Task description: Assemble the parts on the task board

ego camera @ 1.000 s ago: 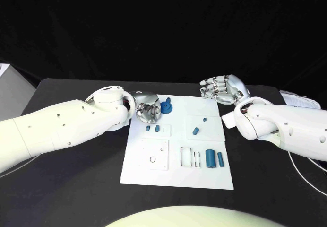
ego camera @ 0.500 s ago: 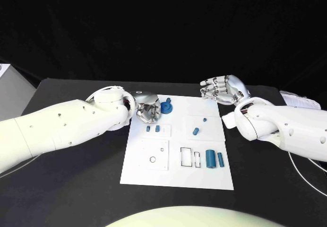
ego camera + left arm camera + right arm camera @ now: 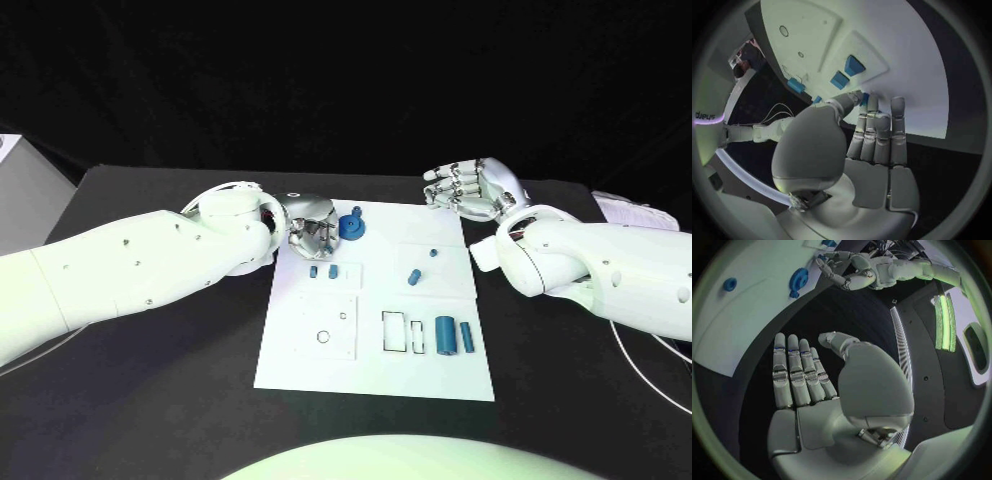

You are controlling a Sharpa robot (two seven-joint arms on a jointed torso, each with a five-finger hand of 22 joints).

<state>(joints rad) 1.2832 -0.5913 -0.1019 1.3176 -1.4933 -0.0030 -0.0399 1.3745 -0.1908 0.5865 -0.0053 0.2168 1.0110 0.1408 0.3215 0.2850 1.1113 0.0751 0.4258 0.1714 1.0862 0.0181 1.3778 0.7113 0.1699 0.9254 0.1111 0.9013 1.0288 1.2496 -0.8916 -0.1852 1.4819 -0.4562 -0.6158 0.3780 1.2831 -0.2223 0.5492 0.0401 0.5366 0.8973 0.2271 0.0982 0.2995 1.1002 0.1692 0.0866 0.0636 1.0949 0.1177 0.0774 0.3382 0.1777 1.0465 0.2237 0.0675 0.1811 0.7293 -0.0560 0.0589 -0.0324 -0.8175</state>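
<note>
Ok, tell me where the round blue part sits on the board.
In the head view, the round blue part sits at the far left corner of the task board, right beside the left hand, whose fingers are at its near side.

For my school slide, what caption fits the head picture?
Robot's left hand holds a small blue part over the white task board; right hand waits open.

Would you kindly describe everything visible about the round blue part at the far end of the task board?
The round blue part is a disc-like piece, plastic by its look, with a knob or stub rising at its far edge. It sits on the white task board near its far left corner. The left hand is right beside it; whether the fingers touch it cannot be told.
</note>
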